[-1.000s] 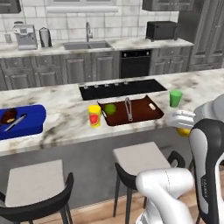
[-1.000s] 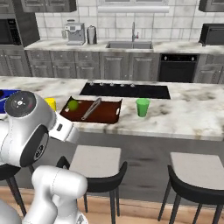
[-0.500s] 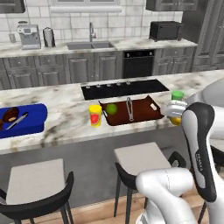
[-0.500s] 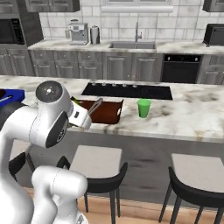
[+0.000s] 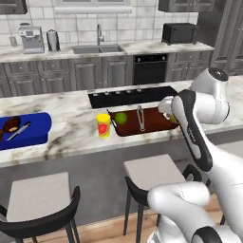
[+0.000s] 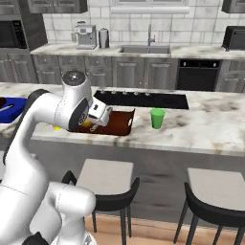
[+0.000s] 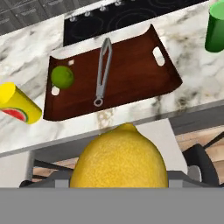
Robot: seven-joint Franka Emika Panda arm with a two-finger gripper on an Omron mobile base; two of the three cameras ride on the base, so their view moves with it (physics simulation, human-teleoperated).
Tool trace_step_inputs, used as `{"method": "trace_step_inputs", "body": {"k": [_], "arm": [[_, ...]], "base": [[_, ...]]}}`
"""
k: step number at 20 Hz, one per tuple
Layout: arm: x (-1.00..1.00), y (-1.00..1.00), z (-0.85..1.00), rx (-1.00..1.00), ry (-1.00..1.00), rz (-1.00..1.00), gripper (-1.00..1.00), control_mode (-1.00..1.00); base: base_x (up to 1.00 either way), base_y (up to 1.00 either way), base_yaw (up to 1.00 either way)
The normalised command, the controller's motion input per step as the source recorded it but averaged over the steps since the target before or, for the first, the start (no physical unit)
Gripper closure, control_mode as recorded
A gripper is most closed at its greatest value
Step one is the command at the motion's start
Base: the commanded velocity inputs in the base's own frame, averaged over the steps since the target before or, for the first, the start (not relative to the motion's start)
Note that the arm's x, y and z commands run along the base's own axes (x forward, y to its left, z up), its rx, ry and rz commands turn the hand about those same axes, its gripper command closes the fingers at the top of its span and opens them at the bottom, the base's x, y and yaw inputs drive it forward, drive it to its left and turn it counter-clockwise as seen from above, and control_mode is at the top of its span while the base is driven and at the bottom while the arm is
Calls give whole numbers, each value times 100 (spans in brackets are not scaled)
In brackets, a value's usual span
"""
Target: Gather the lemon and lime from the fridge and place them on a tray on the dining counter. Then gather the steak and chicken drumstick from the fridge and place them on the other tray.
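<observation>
Lemon, gripped, has swung nearer the tray.

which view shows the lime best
The hand view: the lime lies unblocked at the left end of the red-brown tray, beside the metal tongs. The left base view shows it smaller, near the yellow cup. In the right base view the arm covers that end.

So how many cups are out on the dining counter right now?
2. A yellow cup stands just off the lime-side end of the red-brown tray. A green cup stands off the tray's opposite end. The arm blocks part of the counter, so another could be hidden.
</observation>
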Motion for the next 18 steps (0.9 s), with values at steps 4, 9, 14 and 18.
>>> {"method": "trace_step_inputs", "body": {"k": [4,9,14,18], "arm": [[84,0,-47,-12,12,0,100,-100],[75,0,-35,-7,8,0,100,-100],[61,0,-33,-3,5,1,100,-100],[46,-2,-36,-1,2,2,100,-100]], "base": [[0,0,0],[0,0,0],[0,0,0],[0,0,0]]}}
